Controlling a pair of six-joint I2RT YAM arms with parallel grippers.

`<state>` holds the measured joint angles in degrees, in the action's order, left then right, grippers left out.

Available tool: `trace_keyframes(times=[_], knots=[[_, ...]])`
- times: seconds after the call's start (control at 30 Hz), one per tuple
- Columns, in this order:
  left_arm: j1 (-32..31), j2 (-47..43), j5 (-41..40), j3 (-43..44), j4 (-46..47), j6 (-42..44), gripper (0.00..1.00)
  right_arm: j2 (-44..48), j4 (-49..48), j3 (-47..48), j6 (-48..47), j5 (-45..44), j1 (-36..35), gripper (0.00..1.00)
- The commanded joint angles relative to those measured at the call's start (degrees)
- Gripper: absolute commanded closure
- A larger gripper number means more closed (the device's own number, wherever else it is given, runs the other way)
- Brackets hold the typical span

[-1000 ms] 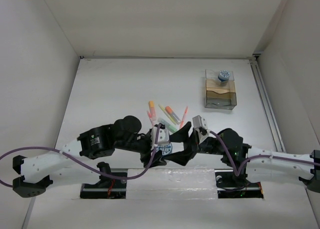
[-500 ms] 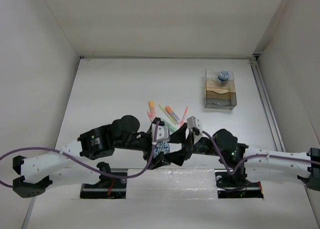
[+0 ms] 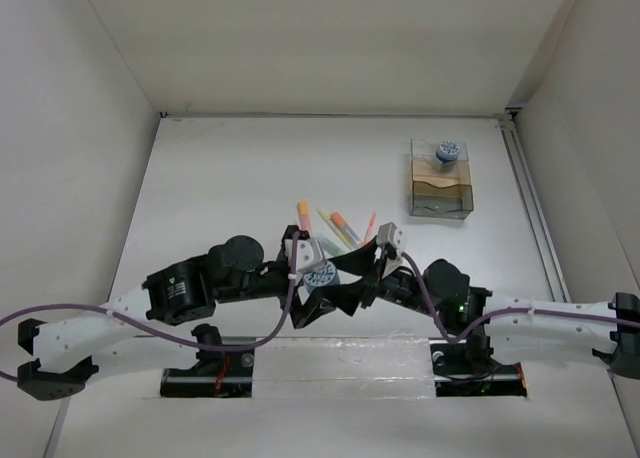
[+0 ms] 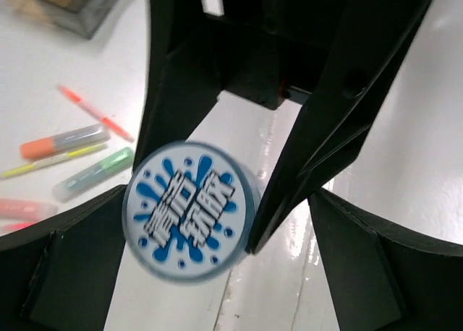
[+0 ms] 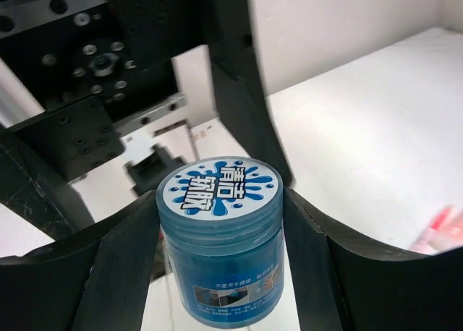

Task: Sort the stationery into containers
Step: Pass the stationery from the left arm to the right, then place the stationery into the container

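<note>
A round blue tub [image 3: 318,275] with a blue-and-white lid hangs well above the table's near middle. My right gripper [image 5: 221,255] is shut on the tub [image 5: 221,233], one finger on each side of its body. My left gripper [image 4: 217,280] stands open, its fingers wide apart and off the tub [image 4: 189,209]. Several pens [image 3: 335,230] in orange, green, yellow and pink lie just beyond the two grippers. The clear container [image 3: 440,188] with tan compartments stands at the far right, a second tub [image 3: 449,151] at its far end.
The two arms meet head-on at the near middle, the right gripper's fingers [image 4: 329,121] reaching in between my left fingers. White walls close the table on three sides. The arm bases [image 3: 210,373] sit along the near edge.
My left gripper has opened and let go of the tub, which stays in the right gripper. Both grippers and the tub have shifted slightly left and away from the near edge.
</note>
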<state>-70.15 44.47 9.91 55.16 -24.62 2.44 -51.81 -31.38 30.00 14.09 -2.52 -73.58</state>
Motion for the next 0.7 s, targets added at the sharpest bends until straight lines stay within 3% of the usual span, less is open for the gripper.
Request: trace_keyframes(times=[0.0, 0.2, 0.3, 0.33, 0.4, 0.67], knots=[[0.4, -3.9, -16.7, -0.3, 6.4, -7.3, 0.01, -0.4, -1.8, 0.1, -0.8, -16.7, 4.3, 1.0], [0.4, -10.4, -27.2, -1.7, 5.3, -12.6, 0.01, -3.3, 0.6, 3.7, 0.0, -14.8, 15.4, 1.0], [0.4, -11.2, -30.4, -3.0, 4.8, -13.9, 0.01, -4.4, 0.6, 5.2, 0.0, -6.0, 19.3, 1.0], [0.4, -11.2, -32.0, -3.0, 4.8, -14.4, 0.01, -5.7, 0.6, 5.8, 0.0, -7.5, 19.4, 1.0], [0.4, -10.6, -37.6, -3.0, 4.1, -16.7, 0.01, -6.9, 1.5, 6.3, 0.0, -12.9, 21.4, 1.0], [0.4, -2.5, -42.9, -3.6, 0.4, -21.1, 0.01, -16.0, 1.5, 15.4, -4.1, -9.3, 38.7, 1.0]])
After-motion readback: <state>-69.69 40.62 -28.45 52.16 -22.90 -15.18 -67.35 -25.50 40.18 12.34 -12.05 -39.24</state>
